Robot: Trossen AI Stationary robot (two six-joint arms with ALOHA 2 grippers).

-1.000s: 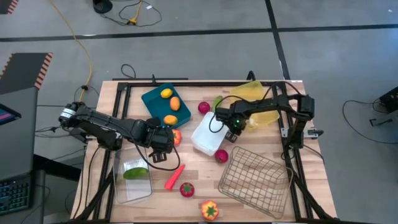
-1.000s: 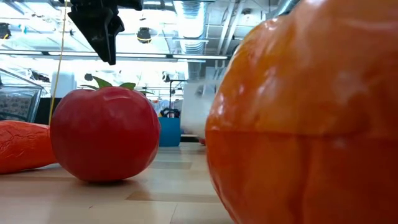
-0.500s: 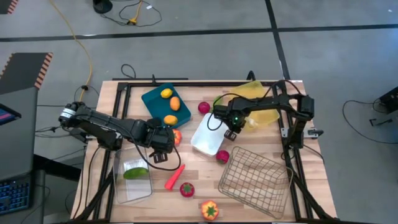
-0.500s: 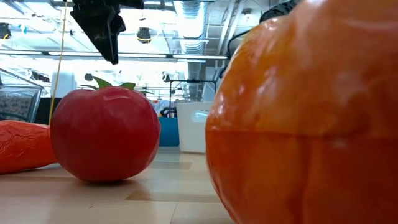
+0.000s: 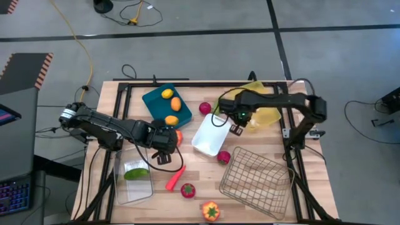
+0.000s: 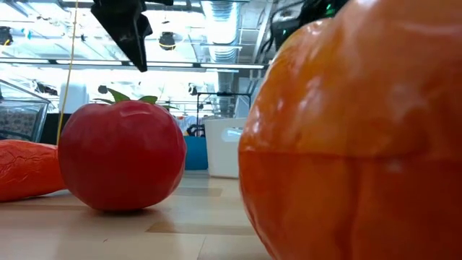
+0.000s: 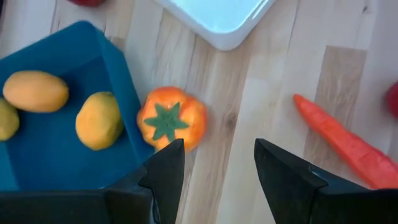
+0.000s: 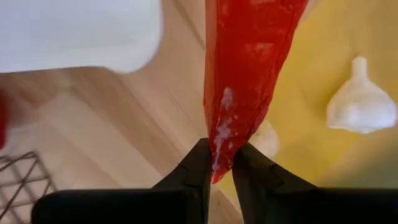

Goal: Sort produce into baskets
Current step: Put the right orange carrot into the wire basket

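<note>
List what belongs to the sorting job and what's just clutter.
Job: teal tray, white tray, yellow tray, wire basket, clear bin, loose carrot, tomato, pepper, held carrot in right gripper, orange fruit by left gripper.
Lying about: yellow cable, keyboard.

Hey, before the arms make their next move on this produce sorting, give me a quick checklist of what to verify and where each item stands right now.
1. Right tool grips the red tapered plastic vegetable: ok, shut on its narrow end.
2. Drop spot identified: cannot tell; the vegetable hangs at the edge of the translucent yellow tray, which holds a white garlic bulb.
3. Left tool ready to grasp: ok, fingers apart.
4. Left target reachable: ok, the orange tomato-shaped toy lies on the wood beside the teal plastic tray.
5. Arms clear of each other: ok, the white rectangular tray lies between them.
</note>
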